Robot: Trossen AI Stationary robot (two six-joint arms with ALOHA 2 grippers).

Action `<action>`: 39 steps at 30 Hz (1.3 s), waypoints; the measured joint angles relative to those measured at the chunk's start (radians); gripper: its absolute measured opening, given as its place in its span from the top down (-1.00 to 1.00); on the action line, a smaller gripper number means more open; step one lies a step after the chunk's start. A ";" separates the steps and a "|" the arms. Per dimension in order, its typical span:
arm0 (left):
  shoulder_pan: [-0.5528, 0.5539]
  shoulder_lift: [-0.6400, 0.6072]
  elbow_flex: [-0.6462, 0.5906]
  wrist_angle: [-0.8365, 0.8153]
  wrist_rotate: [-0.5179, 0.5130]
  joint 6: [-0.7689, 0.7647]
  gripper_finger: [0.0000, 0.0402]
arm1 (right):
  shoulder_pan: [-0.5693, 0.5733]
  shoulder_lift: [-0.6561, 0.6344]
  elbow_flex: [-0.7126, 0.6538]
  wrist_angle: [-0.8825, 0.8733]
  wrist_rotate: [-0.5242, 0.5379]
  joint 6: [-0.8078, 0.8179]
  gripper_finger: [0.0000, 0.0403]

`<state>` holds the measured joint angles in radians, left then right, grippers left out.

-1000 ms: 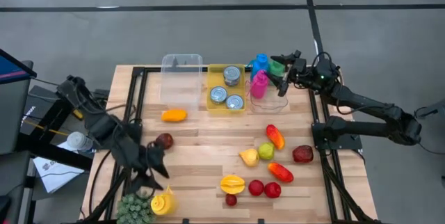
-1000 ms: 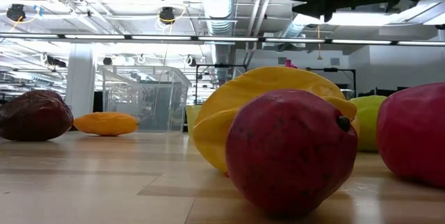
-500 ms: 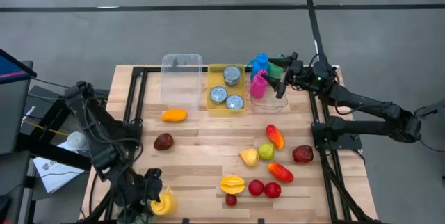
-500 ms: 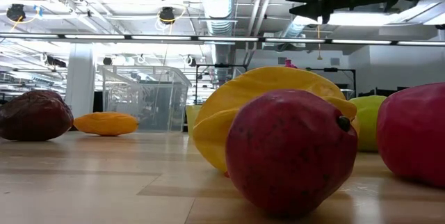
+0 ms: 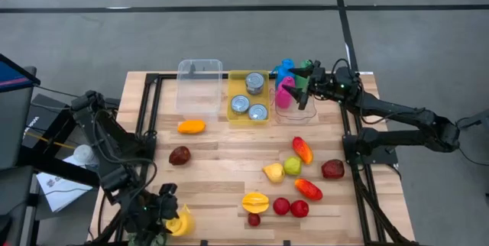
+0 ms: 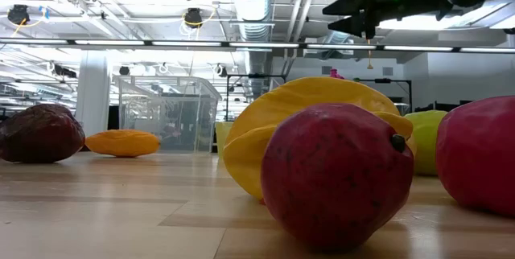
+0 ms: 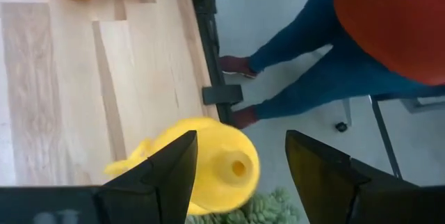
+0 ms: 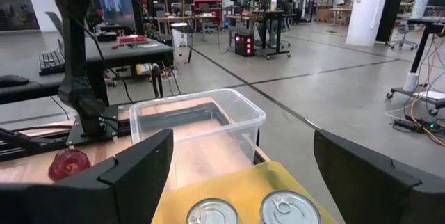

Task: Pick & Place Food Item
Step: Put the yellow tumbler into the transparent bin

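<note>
Grippers: the left gripper [image 7: 236, 165] hovered with its fingers spread, holding nothing, over the table's near-left corner.
Yellow bottle: a yellow plastic bottle [image 7: 208, 165] lay between those fingers, beside a green succulent-like plant [image 5: 153, 234] at the table's near edge.
Right gripper: the right gripper [image 5: 300, 87] hung released above the clear tray [image 5: 294, 108] of pink and blue bottles [image 5: 284, 92] at the far edge.
Neighbours: yellow bin [image 5: 248, 97] of tin cans, then an empty clear plastic container [image 5: 199, 85].
</note>
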<state>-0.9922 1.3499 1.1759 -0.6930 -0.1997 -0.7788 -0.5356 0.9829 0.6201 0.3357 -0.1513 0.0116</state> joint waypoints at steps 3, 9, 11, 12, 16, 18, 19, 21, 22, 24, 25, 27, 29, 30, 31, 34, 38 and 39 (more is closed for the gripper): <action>-0.023 -0.001 -0.015 0.001 -0.003 -0.010 -0.04 | 0.007 -0.001 0.000 0.003 0.000 0.000 -0.67; -0.043 -0.004 -0.053 0.011 -0.028 -0.033 -0.04 | 0.007 -0.001 0.000 0.001 0.000 0.000 -0.65; -0.043 -0.007 -0.054 0.011 -0.030 -0.033 -0.04 | 0.007 -0.001 0.000 0.002 0.000 0.000 -0.65; -0.043 -0.008 -0.055 0.012 -0.030 -0.034 -0.04 | 0.007 -0.001 0.000 0.002 0.000 0.000 -0.65; -0.043 -0.017 -0.057 0.003 -0.029 -0.034 0.03 | 0.003 -0.001 0.000 0.001 0.001 -0.001 -0.65; -0.037 -0.021 -0.058 0.000 -0.027 -0.034 0.12 | 0.004 -0.001 0.000 0.001 0.005 -0.001 -0.65; -0.036 -0.021 -0.059 0.000 -0.026 -0.034 0.18 | 0.004 -0.001 0.000 0.001 0.011 -0.001 -0.65; -0.031 -0.021 -0.059 -0.001 -0.025 -0.027 0.31 | 0.004 -0.001 0.000 0.001 0.019 -0.002 -0.65; -0.029 -0.021 -0.060 -0.001 -0.025 -0.015 0.37 | 0.003 -0.001 0.000 0.001 0.019 -0.003 -0.64; -0.028 -0.021 -0.060 0.000 -0.031 -0.008 0.48 | 0.004 -0.001 0.000 0.001 0.019 -0.003 -0.64; -0.027 -0.021 -0.060 0.000 -0.041 -0.007 0.53 | 0.003 -0.001 0.000 0.001 0.019 -0.003 -0.64; -0.028 -0.021 -0.060 0.000 -0.058 -0.006 0.61 | 0.004 -0.001 0.000 0.001 0.019 -0.003 -0.64; -0.027 -0.021 -0.060 0.000 -0.071 -0.005 0.67 | 0.004 -0.001 0.000 0.001 0.019 -0.003 -0.64; -0.026 -0.021 -0.060 -0.001 -0.081 -0.005 0.70 | 0.004 -0.001 0.000 0.001 0.019 -0.003 -0.64; -0.021 -0.021 -0.060 -0.001 -0.091 -0.005 0.72 | 0.004 -0.001 0.000 0.001 0.019 -0.003 -0.64; 0.006 -0.023 -0.060 -0.004 -0.108 -0.008 0.77 | 0.004 -0.001 0.000 0.001 0.019 -0.002 -0.64; 0.076 -0.051 -0.060 -0.057 -0.106 -0.008 0.77 | 0.005 -0.003 0.001 -0.001 0.038 -0.003 -0.64; 0.098 -0.064 -0.060 -0.084 -0.107 -0.006 0.77 | 0.006 -0.003 0.008 -0.017 0.044 -0.003 -0.64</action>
<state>-0.8945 1.2859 1.1156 -0.7769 -0.3065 -0.7851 -0.5295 0.9798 0.6282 0.3185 -0.1073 0.0086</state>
